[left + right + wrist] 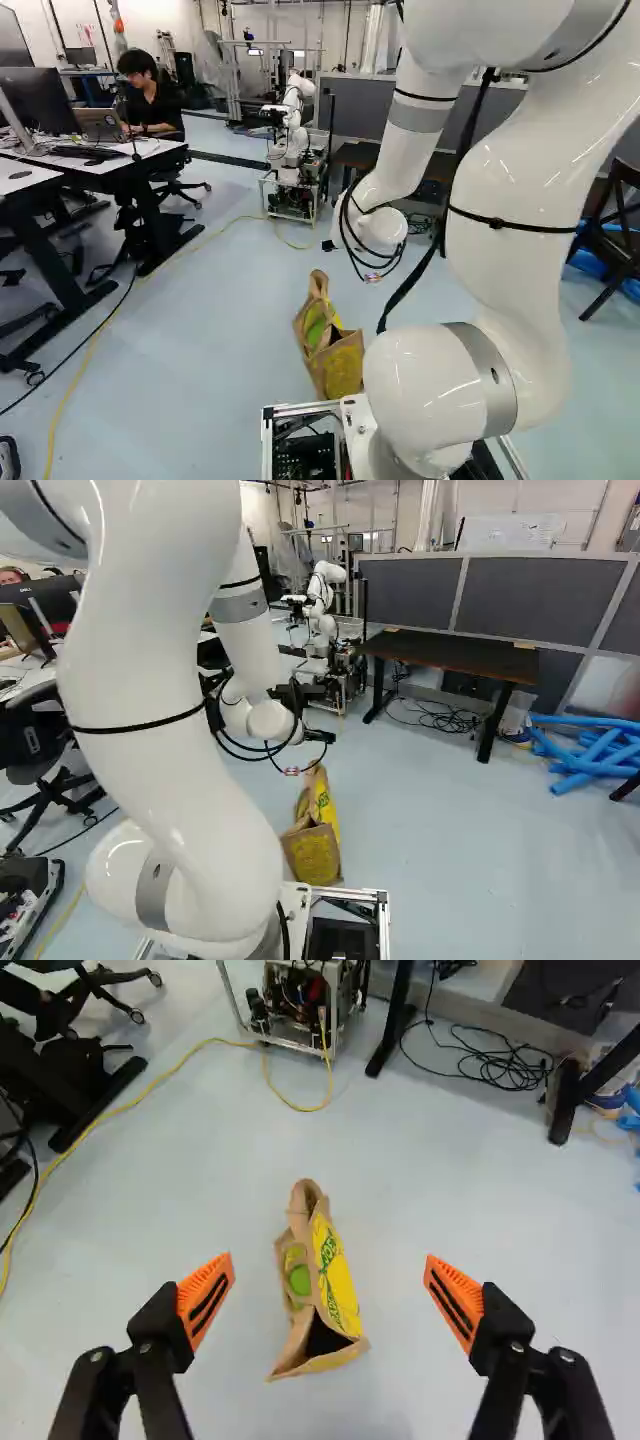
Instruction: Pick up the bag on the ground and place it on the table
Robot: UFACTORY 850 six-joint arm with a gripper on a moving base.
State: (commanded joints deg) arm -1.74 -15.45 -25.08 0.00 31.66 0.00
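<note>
My gripper (319,736) shows only in part in the right base view, at the end of the arm above the floor. In the wrist view the gripper (329,1295) is open, its orange pads wide apart with nothing held. The brown paper bag (322,1285), with yellow and green print, stands on the floor below, seen between the two fingers and apart from both. The left base view has the bag (330,345) just ahead of the base, partly behind the arm. A dark-topped table (455,656) stands farther off against grey partitions.
Another robot (291,135) stands on a wheeled frame beyond the bag. White desks (130,165) with monitors are at the left of the left base view. Blue tubes (590,752) lie right of the table; black cables (440,715) lie beneath it. A yellow cable (150,1103) crosses the floor.
</note>
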